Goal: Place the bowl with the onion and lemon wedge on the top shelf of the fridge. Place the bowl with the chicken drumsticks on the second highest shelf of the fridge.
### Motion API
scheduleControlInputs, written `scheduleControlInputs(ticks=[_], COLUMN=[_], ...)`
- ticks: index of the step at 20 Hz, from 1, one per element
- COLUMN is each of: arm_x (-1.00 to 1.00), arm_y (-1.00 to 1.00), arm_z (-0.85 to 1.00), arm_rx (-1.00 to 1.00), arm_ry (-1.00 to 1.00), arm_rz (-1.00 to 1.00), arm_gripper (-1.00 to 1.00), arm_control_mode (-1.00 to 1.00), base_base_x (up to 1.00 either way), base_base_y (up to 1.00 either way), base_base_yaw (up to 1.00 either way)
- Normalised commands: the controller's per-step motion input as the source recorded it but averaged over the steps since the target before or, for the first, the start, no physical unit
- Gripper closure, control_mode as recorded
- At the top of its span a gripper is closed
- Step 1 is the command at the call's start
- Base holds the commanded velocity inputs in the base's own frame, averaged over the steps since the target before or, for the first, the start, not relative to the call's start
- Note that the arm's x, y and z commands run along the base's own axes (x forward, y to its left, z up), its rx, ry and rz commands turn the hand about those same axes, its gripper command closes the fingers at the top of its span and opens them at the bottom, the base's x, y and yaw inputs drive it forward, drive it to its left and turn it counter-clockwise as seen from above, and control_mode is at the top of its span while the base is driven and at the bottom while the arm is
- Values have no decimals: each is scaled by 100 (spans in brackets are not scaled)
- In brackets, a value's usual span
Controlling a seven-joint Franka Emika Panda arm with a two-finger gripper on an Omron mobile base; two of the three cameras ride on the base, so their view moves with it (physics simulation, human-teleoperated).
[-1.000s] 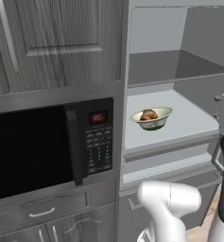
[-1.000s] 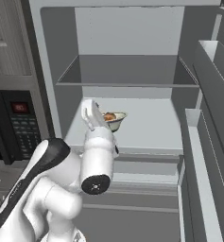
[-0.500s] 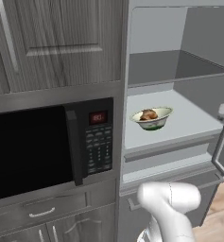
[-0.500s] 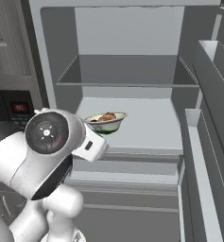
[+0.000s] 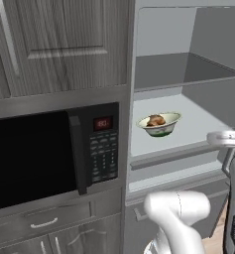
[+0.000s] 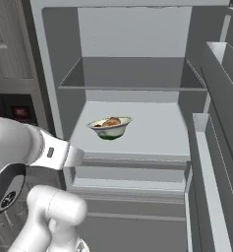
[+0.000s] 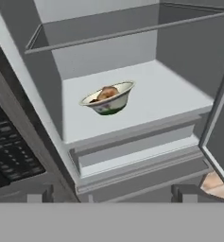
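The fridge (image 6: 137, 162) stands wide open, pale grey inside, flat shelves stacked one above another, and its door (image 6: 216, 147) swings out on the right with its racks showing. Just left of it sits the black microwave (image 5: 44, 154), red digits lit on its panel, wood-grain cabinets (image 5: 54, 44) above and a drawer (image 5: 44, 223) below. On the second shelf down rests the bowl with the chicken drumsticks (image 6: 110, 128), cream with a greenish outside, upright, towards the front left of that shelf. Inside it lie the chicken drumsticks (image 7: 107, 92), reddish brown, heaped in the middle. The gripper (image 7: 111, 193) hangs outside the fridge, low, well apart from the bowl; its two dark fingertips (image 7: 38, 193) sit far apart at the bottom of the hand view, spread wide, nothing between them.
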Motion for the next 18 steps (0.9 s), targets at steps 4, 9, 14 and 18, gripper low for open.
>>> scheduleControlInputs(ticks=[4, 9, 14, 18], arm_x=[-47, 0, 0, 0], arm_y=[0, 0, 0, 0], arm_z=[-3, 0, 0, 0], arm_rx=[0, 0, 0, 0], arm_ry=[0, 0, 0, 0], arm_rz=[10, 0, 0, 0], arm_gripper=[-100, -100, -100, -100], arm_control_mode=[100, 100, 100, 100], base_base_x=[-50, -100, -66, 1], base_base_y=[0, 47, 100, 100], base_base_yaw=[15, 40, 36, 16])
